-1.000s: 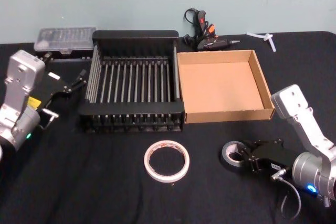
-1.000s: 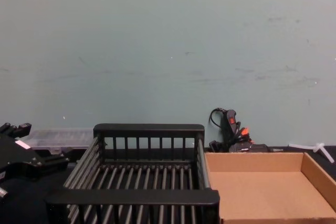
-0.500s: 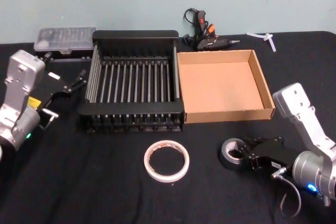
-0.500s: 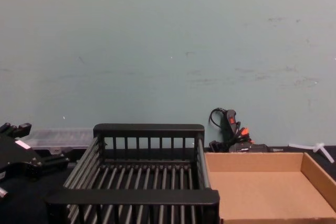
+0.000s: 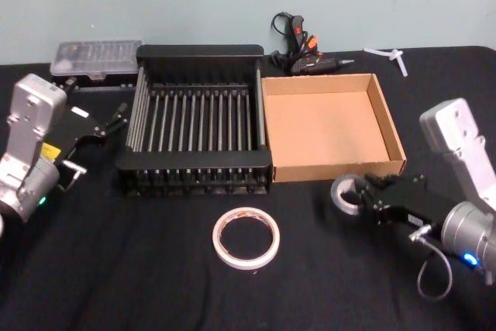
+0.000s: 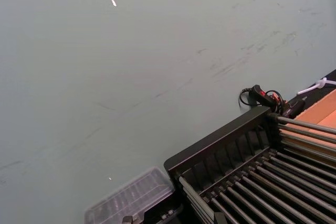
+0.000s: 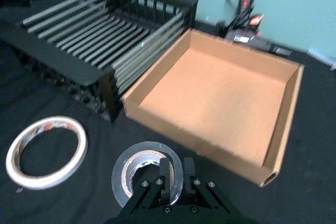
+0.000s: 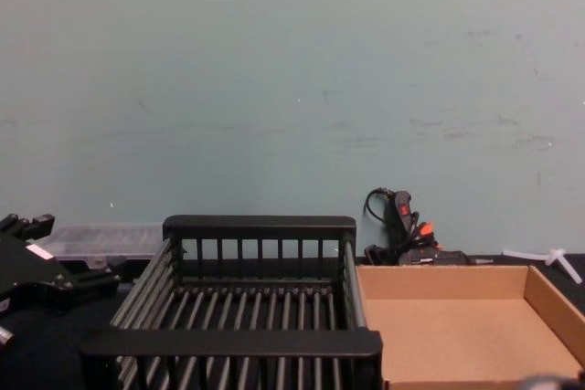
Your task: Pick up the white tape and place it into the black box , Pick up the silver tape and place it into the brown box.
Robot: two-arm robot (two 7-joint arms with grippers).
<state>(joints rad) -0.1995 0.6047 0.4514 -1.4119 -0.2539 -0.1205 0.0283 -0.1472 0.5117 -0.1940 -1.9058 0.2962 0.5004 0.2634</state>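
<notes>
My right gripper (image 7: 176, 174) clamps the small thick silver-grey tape roll (image 7: 144, 171), at 6 o'clock of the shallow brown cardboard tray (image 7: 157, 121).

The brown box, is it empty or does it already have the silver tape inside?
Empty: brown box floor is bare; silver tape sits outside, in right claw.

Black table (image 5: 139, 269) carries black box (image 5: 198, 52), brown box (image 5: 333, 125), white tape (image 5: 246, 237)
</notes>
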